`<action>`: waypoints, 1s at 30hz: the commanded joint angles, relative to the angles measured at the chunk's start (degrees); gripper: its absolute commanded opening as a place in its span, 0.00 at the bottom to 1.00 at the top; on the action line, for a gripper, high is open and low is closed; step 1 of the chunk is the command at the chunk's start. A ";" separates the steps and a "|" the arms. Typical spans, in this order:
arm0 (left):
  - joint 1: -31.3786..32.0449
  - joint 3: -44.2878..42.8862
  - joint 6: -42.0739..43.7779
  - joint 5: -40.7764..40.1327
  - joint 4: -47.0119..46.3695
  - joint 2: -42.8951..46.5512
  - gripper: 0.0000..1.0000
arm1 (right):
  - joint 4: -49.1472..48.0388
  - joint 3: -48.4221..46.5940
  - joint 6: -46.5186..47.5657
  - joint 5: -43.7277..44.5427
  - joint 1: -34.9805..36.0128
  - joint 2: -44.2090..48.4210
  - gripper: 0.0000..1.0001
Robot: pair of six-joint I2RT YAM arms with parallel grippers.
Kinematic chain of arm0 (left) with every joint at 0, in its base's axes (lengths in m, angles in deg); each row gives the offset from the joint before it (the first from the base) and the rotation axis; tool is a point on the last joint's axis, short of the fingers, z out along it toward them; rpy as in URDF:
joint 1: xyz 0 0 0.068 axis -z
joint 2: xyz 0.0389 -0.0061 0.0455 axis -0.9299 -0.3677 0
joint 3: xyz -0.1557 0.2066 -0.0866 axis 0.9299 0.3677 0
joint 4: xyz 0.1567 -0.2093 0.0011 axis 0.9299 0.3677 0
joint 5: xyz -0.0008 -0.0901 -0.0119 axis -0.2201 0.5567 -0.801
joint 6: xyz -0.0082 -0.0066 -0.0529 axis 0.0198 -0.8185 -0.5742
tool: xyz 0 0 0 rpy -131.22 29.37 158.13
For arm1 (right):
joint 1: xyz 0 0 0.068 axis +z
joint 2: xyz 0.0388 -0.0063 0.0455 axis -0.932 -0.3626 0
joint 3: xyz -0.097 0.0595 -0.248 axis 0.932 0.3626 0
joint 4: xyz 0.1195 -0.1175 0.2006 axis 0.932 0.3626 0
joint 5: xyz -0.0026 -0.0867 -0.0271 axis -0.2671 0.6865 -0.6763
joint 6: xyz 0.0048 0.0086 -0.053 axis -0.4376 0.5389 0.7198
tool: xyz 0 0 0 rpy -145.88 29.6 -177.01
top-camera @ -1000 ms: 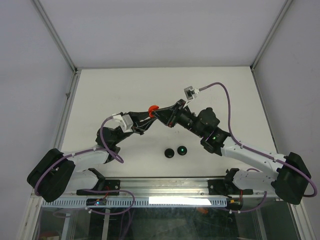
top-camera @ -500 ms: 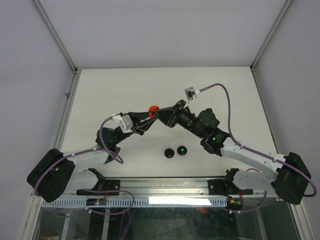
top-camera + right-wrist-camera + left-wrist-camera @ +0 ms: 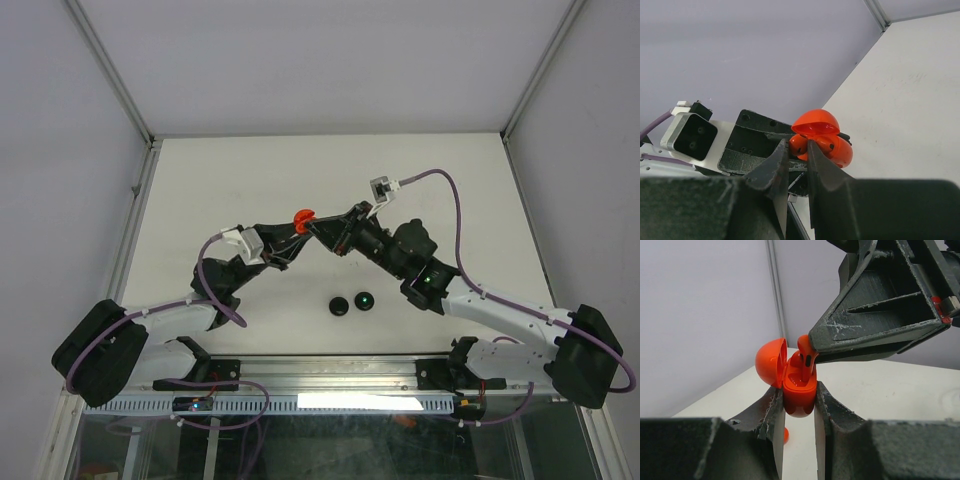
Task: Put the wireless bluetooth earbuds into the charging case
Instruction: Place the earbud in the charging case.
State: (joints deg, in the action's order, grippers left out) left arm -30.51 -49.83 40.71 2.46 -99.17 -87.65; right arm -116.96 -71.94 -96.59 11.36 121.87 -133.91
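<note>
Step in hand: seating one red earbud (image 3: 805, 353) in the charging case (image 3: 839, 150).

- The left gripper (image 3: 799, 406) was nearly closed, clamping the red case by its lower shell. The lid (image 3: 770, 362) was swung open toward 9 o'clock in the left wrist view.
- The case was held in the air over the middle of the table (image 3: 200, 180).
- The right gripper (image 3: 796, 148) was pinched almost fully shut on the earbud. In the top view it reached in from 4 o'clock and the left arm from 8 o'clock.
- The earbud's stem pointed down into the case's well with its head above the rim. It looked partly entered, not seated.
- Two black discs (image 3: 352, 303) lay on the table at 5 o'clock from the case.

The next move probably called for a short push down along the stem, with the left clamp firm. The right fingers should let go only once the bud sat flush.
</note>
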 commanded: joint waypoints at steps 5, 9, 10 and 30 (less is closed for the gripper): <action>1.01 -0.04 2.34 -4.87 -2.92 2.08 0.00 | 6.32 -2.83 0.95 3.79 1.43 0.08 0.12; 1.27 0.23 2.31 -6.03 -3.38 1.91 0.00 | 6.90 -2.71 0.95 3.79 1.80 -0.40 0.12; 1.29 0.32 2.27 -5.99 -3.51 1.89 0.00 | 7.20 -2.85 0.95 3.79 1.81 -0.52 0.12; 1.58 1.28 1.04 -10.94 -1.97 1.45 0.00 | 10.02 -3.92 4.23 7.80 2.69 0.61 0.37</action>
State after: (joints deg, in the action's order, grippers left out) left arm -29.38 -48.57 41.96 -7.16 -98.73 -87.56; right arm -105.69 -73.78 -95.61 18.11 124.18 -135.04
